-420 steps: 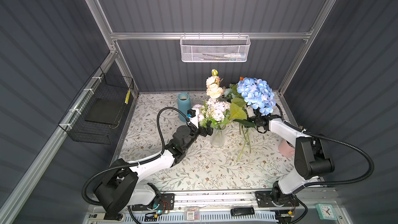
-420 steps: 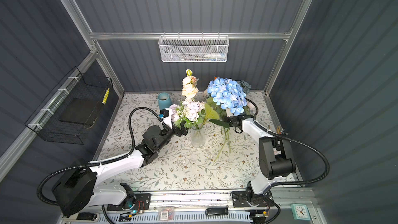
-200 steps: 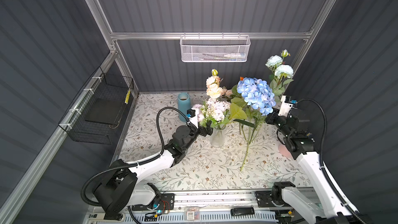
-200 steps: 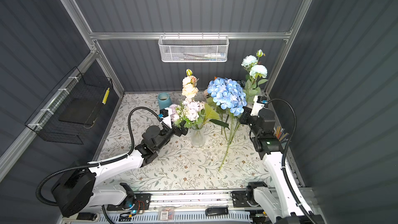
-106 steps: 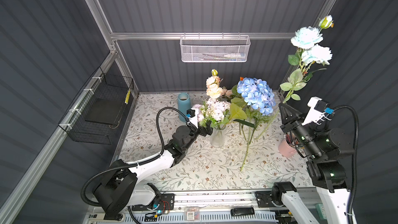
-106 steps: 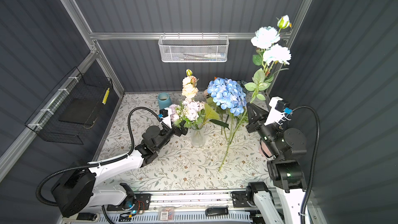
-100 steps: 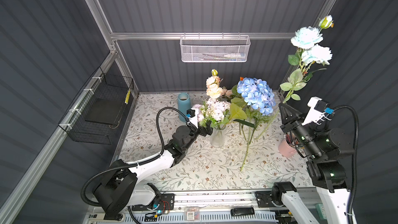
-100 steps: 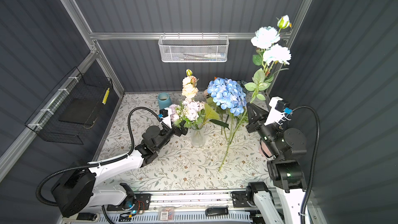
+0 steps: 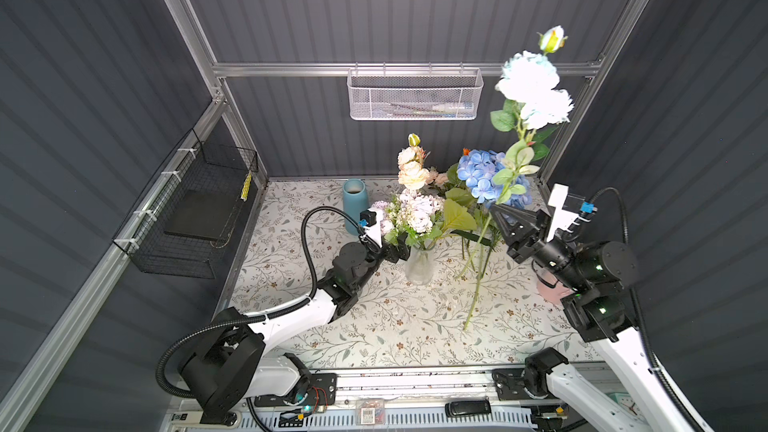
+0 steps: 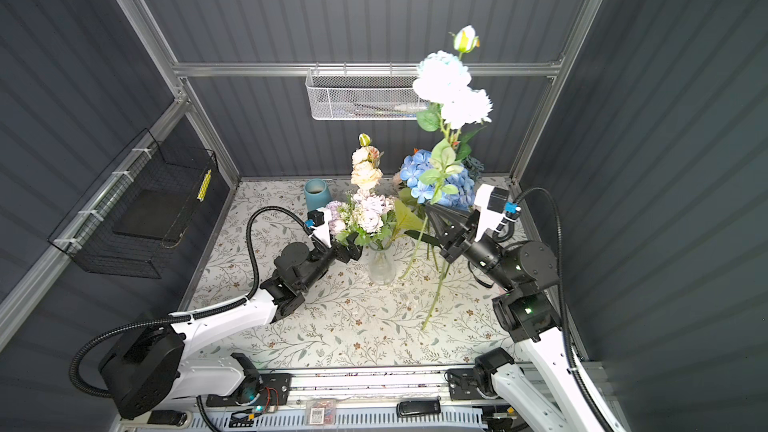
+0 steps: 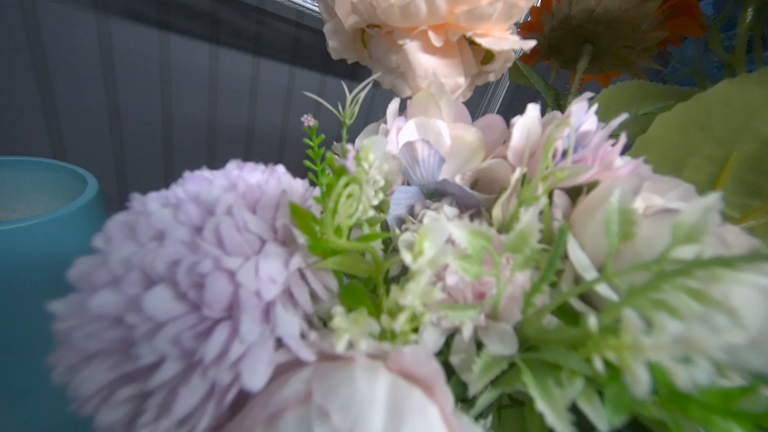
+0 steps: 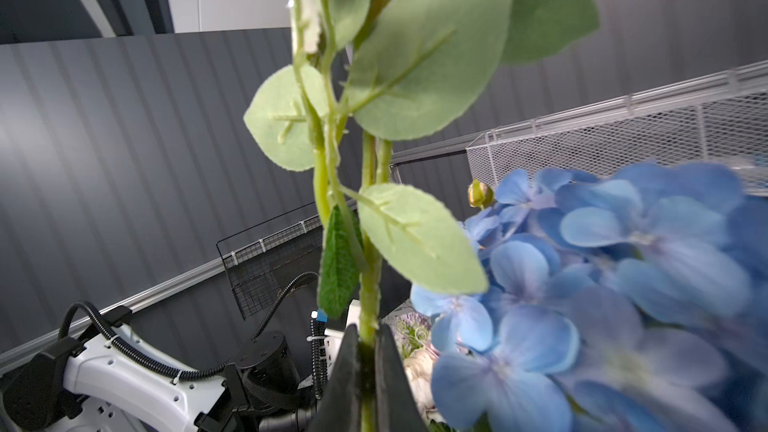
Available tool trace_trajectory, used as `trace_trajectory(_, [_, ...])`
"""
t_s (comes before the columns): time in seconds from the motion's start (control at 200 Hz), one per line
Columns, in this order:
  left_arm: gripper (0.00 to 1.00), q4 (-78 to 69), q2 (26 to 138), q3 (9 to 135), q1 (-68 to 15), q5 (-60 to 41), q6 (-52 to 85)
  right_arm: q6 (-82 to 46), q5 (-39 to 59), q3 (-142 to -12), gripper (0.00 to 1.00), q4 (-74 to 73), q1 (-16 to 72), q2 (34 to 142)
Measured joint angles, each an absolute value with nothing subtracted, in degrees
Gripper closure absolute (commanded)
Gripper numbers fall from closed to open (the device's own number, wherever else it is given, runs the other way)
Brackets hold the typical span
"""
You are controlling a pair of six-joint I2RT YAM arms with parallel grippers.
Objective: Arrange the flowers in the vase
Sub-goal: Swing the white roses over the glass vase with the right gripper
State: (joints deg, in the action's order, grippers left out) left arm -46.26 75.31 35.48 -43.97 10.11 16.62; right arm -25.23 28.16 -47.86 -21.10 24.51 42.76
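Where the right gripper point(image 12: 365, 336) clamps tight, the green stem of the pale-blue rose spray point(image 9: 528, 85) runs straight up between its two black fingers, caught just below the lowest leaves. In both top views the blooms stand high above the jaws, over the blue hydrangea point(image 9: 478, 172). The bare lower stem hangs beneath them toward the floral table cover point(image 9: 374, 317), to the right of the glass vase point(image 9: 419, 270). The left gripper point(image 9: 398, 249) is spread wide just beside the vase neck, under the lilac bouquet point(image 11: 187, 284).
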Motion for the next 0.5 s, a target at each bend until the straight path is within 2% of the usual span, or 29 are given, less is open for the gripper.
trace_trajectory(0.18, [0.01, -46.3, 75.3, 35.5, -44.0, 10.1, 16.6, -17.2, 23.7, -44.5, 1.00, -29.7, 32.0, 49.8])
trace_trajectory(0.5, [0.01, -46.3, 75.3, 35.5, -44.0, 10.1, 16.6, 4.9, 8.4, -44.5, 1.00, -37.4, 45.3, 57.9])
